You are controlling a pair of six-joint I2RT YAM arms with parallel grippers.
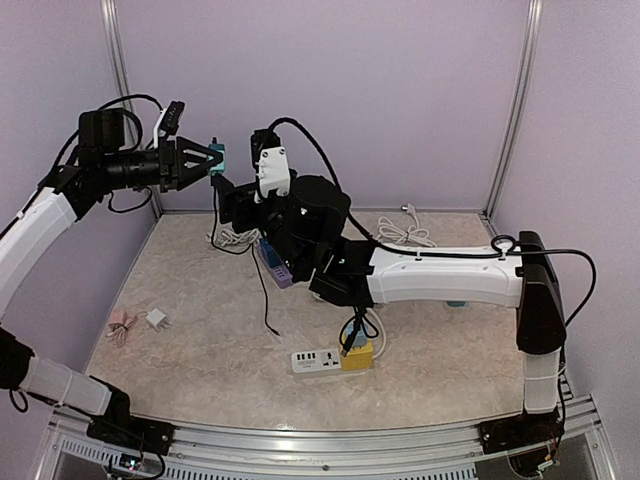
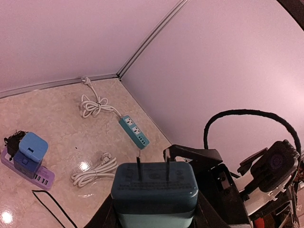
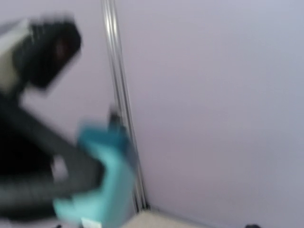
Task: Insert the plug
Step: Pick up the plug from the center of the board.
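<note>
Left gripper [image 1: 208, 160] of mine is clamping the teal plug adapter [image 1: 218, 156], holding it high above the table [image 1: 200, 350] with its two prongs [image 2: 139, 168] pointing up. Right gripper [image 1: 226, 197] is hovering just below it; its jaws are parted.

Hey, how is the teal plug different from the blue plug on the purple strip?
The teal plug is held aloft in the left gripper; the blue plug sits low on the purple strip. The teal plug's two prongs are bare and point up; the blue plug's prongs are hidden. The teal plug is a darker green-blue, the blue plug a lighter blue. Both are blocky adapters with rounded corners.
</note>
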